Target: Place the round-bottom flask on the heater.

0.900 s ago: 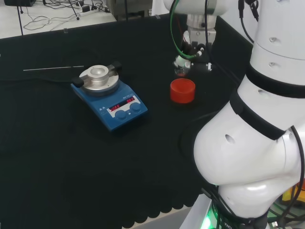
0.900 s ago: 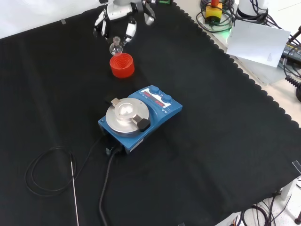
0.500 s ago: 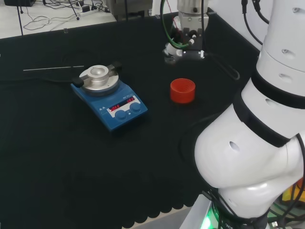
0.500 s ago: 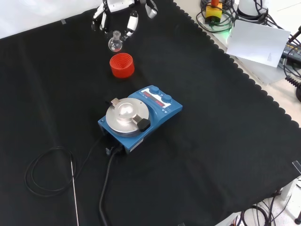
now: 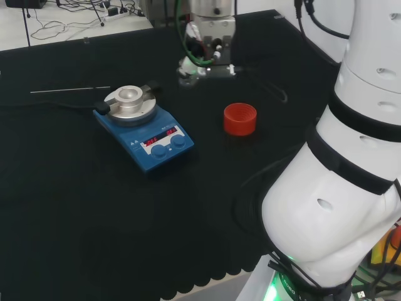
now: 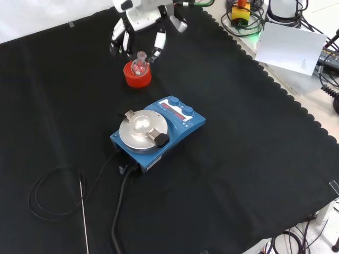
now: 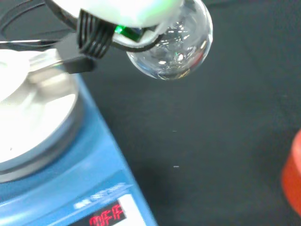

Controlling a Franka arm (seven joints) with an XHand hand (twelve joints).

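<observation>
Above the worktop (image 6: 254,159), the hand (image 6: 139,21) has its fingers pinched on the round-bottom flask (image 6: 140,64), carried in the air between red stand (image 5: 240,118) and heater (image 5: 143,123). Next, I reckon, bring the bulb over the metal dish (image 5: 128,100) and lower it.

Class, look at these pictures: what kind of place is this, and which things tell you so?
Probably a robotics lab set up for chemistry tasks. A blue heater with a metal plate stands on a black-clothed bench, and a robot hand carries a glass round-bottom flask between it and a red ribbed stand.
</observation>
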